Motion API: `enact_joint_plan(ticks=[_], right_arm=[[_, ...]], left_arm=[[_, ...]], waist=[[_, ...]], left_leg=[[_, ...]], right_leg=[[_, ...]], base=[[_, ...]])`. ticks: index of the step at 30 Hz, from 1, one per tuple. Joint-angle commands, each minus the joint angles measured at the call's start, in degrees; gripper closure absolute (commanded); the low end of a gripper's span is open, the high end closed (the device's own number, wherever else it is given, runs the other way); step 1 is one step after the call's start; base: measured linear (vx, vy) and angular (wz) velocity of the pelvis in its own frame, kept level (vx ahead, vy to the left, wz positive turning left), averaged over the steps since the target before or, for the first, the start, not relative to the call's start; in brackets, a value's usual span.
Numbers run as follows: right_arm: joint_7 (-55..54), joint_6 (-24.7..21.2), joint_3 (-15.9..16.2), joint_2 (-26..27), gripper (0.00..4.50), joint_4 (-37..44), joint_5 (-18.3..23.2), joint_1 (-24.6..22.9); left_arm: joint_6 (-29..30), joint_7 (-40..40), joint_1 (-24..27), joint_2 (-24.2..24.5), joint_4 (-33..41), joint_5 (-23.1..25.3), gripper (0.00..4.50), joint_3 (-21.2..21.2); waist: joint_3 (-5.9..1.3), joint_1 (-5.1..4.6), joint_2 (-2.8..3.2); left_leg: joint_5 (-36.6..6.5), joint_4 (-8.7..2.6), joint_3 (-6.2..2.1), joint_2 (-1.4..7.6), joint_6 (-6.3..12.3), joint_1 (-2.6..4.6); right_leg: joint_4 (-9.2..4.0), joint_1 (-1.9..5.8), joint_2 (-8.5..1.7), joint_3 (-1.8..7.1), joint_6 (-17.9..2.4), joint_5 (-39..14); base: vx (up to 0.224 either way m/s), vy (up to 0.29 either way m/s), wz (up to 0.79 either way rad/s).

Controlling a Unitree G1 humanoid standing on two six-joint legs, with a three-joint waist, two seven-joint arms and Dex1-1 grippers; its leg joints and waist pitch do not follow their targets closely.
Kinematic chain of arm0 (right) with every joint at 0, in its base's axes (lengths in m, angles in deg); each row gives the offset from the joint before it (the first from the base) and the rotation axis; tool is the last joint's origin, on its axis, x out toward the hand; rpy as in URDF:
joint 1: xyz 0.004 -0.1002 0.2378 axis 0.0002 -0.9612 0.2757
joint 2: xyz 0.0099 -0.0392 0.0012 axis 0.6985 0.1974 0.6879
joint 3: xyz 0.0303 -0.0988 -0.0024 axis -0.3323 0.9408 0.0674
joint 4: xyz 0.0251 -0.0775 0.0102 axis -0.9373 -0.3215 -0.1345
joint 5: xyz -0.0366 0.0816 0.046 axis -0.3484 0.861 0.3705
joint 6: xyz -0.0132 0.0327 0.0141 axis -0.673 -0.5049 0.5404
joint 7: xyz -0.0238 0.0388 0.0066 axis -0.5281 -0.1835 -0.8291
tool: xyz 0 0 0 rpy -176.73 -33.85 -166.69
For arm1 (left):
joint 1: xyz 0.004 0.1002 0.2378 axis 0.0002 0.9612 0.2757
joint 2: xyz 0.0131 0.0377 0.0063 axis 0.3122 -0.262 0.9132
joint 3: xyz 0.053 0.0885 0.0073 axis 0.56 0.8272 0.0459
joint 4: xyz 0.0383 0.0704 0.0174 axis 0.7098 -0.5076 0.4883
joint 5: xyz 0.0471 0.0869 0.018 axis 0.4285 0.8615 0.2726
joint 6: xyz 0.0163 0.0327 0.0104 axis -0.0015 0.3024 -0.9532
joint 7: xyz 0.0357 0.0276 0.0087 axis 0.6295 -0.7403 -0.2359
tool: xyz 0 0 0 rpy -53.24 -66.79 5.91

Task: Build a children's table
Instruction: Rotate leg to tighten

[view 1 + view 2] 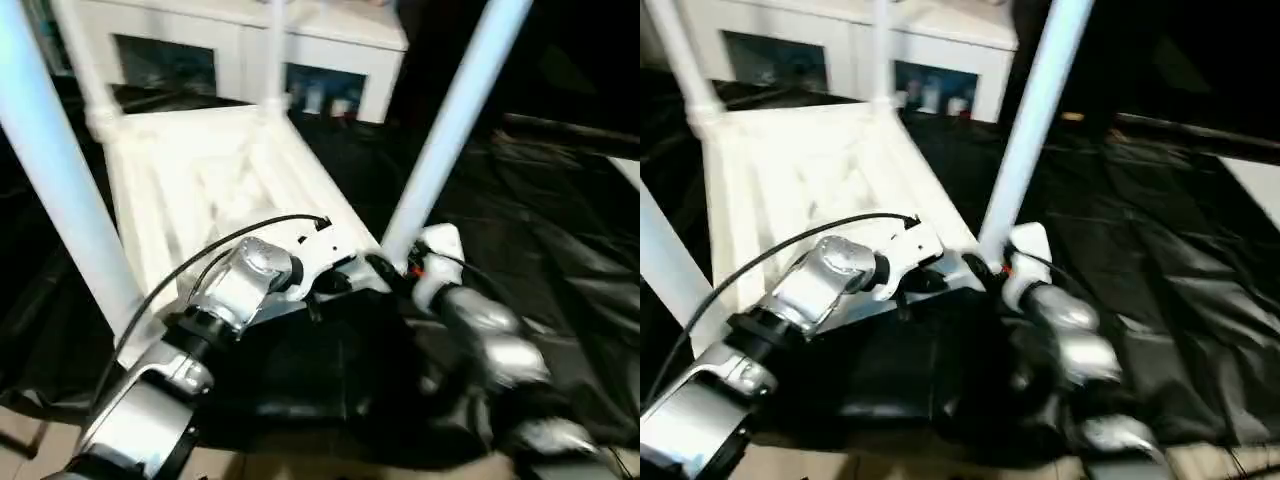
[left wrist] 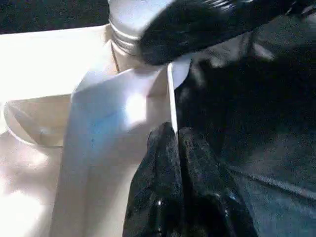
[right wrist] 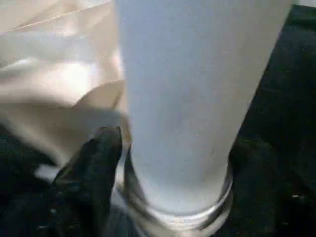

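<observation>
Seating the near-right leg [image 1: 450, 130] squarely in its corner socket looks like the step; upturned tabletop [image 1: 210, 190] lies on black sheeting; left hand [image 2: 177, 143] pinches its rim shut; right hand [image 3: 170, 168] straddles the leg's base, grip unclear; keep the leg upright.

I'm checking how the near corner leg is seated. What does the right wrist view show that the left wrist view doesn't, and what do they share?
Right wrist view alone: the leg seen close, its threaded base end standing in the corner socket, with a black right finger beside it.

Left wrist view alone: the left gripper, fingers shut on the thin edge wall of the tabletop, and black sheeting on the floor.

Both: the white tabletop's underside and the same leg's threaded base.
</observation>
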Motion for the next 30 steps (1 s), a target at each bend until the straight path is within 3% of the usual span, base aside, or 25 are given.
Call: enact_joint_plan(ticks=[1, 3, 4, 5, 7, 12, 16, 21, 30], right_arm=[[6.9, -1.5, 2.6, -1.9, 0.79, 3.8, 1.4, -1.6], [10.1, -0.9, 3.1, -5.6, 0.75, 6.5, 0.6, -3.3], [11.9, -1.0, 3.2, -7.0, 0.67, 7.7, 0.8, -4.0], [14.9, -1.4, 3.4, -8.7, 0.67, 9.6, 1.4, -5.0], [17.8, -2.0, 3.7, -10.3, 0.67, 11.7, 2.1, -6.0], [19.8, -2.3, 4.5, -11.2, 0.67, 13.4, 2.2, -6.9], [19.4, -1.6, 4.8, -10.3, 0.67, 12.3, 1.9, -6.3], [21.5, -3.0, 5.3, -9.7, 0.67, 12.6, 2.4, -6.4], [22.6, -3.7, 5.5, -9.2, 1.49, 12.3, 2.9, -7.1]], left_arm=[[-0.8, 2.6, 2.2, 1.6, -0.7, 1.2, 4.50, 2.4], [-1.5, 6.8, 3.6, 4.0, 2.1, 0.0, 4.50, 2.8], [-3.2, 8.8, 4.2, 5.1, 3.2, -0.2, 4.50, 3.3], [-4.8, 11.6, 5.0, 6.7, 4.8, -0.8, 4.50, 3.9], [-5.2, 14.4, 5.9, 8.2, 6.7, -1.6, 4.50, 4.4], [-6.2, 20.8, 8.5, 11.5, 12.7, -4.7, 4.50, 4.8], [-5.9, 20.7, 9.0, 11.8, 13.4, -4.5, 4.50, 4.6], [-5.5, 21.0, 9.5, 12.2, 14.3, -4.7, 4.50, 4.8], [-5.0, 21.2, 9.8, 12.4, 14.6, -4.5, 4.50, 4.9]], waist=[[-2.58, 0.45, 0.49], [-2.69, 0.79, 0.84], [-2.82, 0.80, 0.74], [-2.80, 0.67, 0.99], [-2.76, 0.66, 1.01], [-2.76, 0.54, 1.28], [-2.70, 0.74, 0.98], [-2.93, 0.77, 1.01], [-3.15, 0.90, 1.06]], left_leg=[[-11.5, -3.90, 1.17, 0.01, 4.52, -0.66], [-8.3, -3.69, 1.30, 0.06, 5.05, -0.63], [-6.4, -3.60, 1.28, 0.10, 5.50, -0.72], [-5.2, -3.53, 1.44, 0.09, 5.77, -0.55], [-5.2, -3.55, 1.41, 0.13, 6.11, -0.56], [-7.1, -3.58, 1.64, 0.30, 5.59, -0.05], [-8.2, -3.65, 1.84, 0.33, 4.42, -0.06], [-5.8, -3.36, 1.95, 0.23, 4.78, 0.04], [-5.5, -3.20, 1.95, 0.21, 4.94, 0.09]], right_leg=[[-3.66, 2.98, -1.85, 1.83, -9.4, -16.5], [-2.95, 3.21, -1.76, 1.86, -10.9, -11.5], [-2.59, 3.45, -1.72, 1.82, -11.8, -8.5], [-2.32, 3.26, -1.57, 1.88, -12.9, -6.1], [-2.06, 3.56, -1.55, 1.87, -13.8, -4.6], [-1.95, 3.27, -1.66, 2.00, -14.7, -5.1], [-2.07, 3.32, -1.80, 2.07, -14.0, -7.5], [-1.69, 3.36, -1.73, 2.16, -14.2, -4.4], [-1.53, 3.54, -1.81, 2.16, -14.5, -4.5]], base=[[0.055, -0.017, 0.00], [0.054, -0.012, 0.00], [0.000, 0.000, 0.00], [0.000, 0.000, 0.00], [0.000, 0.000, 0.00], [0.000, 0.000, 0.00], [0.000, 0.000, 0.00], [0.000, 0.000, 0.00], [0.000, 0.000, 0.00]])
